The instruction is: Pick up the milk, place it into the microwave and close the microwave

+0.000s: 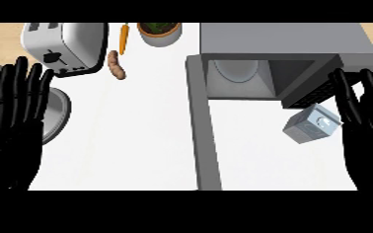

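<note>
The milk (312,124) is a small pale grey carton with a round cap, lying tilted on the white counter just below the microwave's front right corner. The microwave (280,38) stands at the back right with its cavity open, and a round glass turntable (236,71) shows inside. Its grey door (205,128) swings out toward me along the cavity's left side. My right hand (354,123) is open, fingers up, right beside the carton on its right. My left hand (20,123) rests open at the left edge, fingers up.
A silver toaster (64,47) stands at the back left. Near it lie a carrot (124,37) and a brown potato (116,65), with a potted plant (159,32) behind. A grey round plate (58,116) lies partly behind my left hand.
</note>
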You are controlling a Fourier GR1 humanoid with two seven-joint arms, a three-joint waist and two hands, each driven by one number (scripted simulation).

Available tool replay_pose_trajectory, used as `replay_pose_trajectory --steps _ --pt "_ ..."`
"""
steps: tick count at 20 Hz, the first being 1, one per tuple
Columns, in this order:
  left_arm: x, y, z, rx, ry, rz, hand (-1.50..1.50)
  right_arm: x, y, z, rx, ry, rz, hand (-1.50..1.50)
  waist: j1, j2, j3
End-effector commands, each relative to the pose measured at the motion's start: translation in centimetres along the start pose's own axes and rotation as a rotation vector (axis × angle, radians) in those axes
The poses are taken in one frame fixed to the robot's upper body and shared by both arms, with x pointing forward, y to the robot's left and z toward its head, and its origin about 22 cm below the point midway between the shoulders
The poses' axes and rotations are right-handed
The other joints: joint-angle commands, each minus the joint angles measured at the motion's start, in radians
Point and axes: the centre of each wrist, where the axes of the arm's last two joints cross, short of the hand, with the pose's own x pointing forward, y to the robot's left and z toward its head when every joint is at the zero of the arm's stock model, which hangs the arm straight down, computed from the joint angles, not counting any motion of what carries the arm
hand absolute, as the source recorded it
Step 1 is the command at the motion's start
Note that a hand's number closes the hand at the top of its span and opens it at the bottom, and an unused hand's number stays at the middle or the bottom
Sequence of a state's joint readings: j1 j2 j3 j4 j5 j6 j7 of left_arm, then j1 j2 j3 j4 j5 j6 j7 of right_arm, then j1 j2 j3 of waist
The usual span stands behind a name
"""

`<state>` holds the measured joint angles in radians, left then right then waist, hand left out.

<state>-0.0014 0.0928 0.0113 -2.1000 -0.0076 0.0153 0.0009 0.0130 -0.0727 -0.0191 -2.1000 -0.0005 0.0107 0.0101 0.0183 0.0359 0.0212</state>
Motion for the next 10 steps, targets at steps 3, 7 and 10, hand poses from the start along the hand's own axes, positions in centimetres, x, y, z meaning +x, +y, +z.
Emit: replay_pose_trajectory --steps 3,7,10 --pt "-0.8 0.5 0.7 -0.025 0.062 -0.017 -1.5 0.0 -3.7 -0.5 0.27 -0.023 -0.09 -1.5 -0.02 -0.035 -0.02" --pt "-0.3 -0.3 1.0 0.007 0.101 0.186 -1.5 -0.3 -4.9 -1.1 0.545 -0.036 -0.237 -1.5 -0.009 -0.036 -0.019" --pt "0.5 1.3 2.3 0.012 0.119 0.192 -1.5 0.4 -10.1 -1.7 0.575 -0.041 -0.259 -1.5 -0.008 -0.039 -0.02"
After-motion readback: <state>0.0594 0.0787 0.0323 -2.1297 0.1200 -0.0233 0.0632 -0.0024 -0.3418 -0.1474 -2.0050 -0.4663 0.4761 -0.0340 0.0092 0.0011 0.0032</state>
